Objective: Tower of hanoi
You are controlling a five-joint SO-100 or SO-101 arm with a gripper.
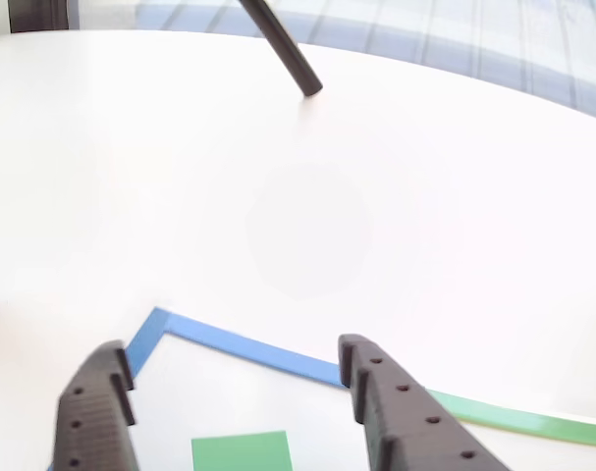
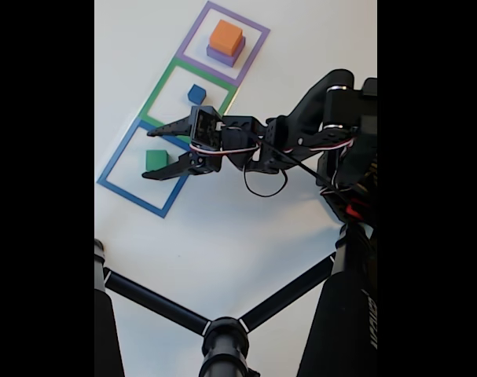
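In the fixed view the green block (image 2: pixel 155 159) lies inside the blue square outline (image 2: pixel 124 184). The small blue cube (image 2: pixel 196 94) sits in the green outline (image 2: pixel 161 83), and the orange block (image 2: pixel 225 37) rests on the purple block (image 2: pixel 222 56) in the purple outline (image 2: pixel 255 31). My gripper (image 2: pixel 149 153) is open, its two dark fingers spread on either side of the green block. In the other view the green block (image 1: pixel 243 450) shows at the bottom edge between the open fingers (image 1: pixel 401 412), with nothing held.
A black tripod (image 2: pixel 222 338) with spread legs stands on the white table in the lower part of the fixed view; one leg tip (image 1: pixel 296 59) shows at the top of the other view. The arm's body (image 2: pixel 344 141) fills the right side.
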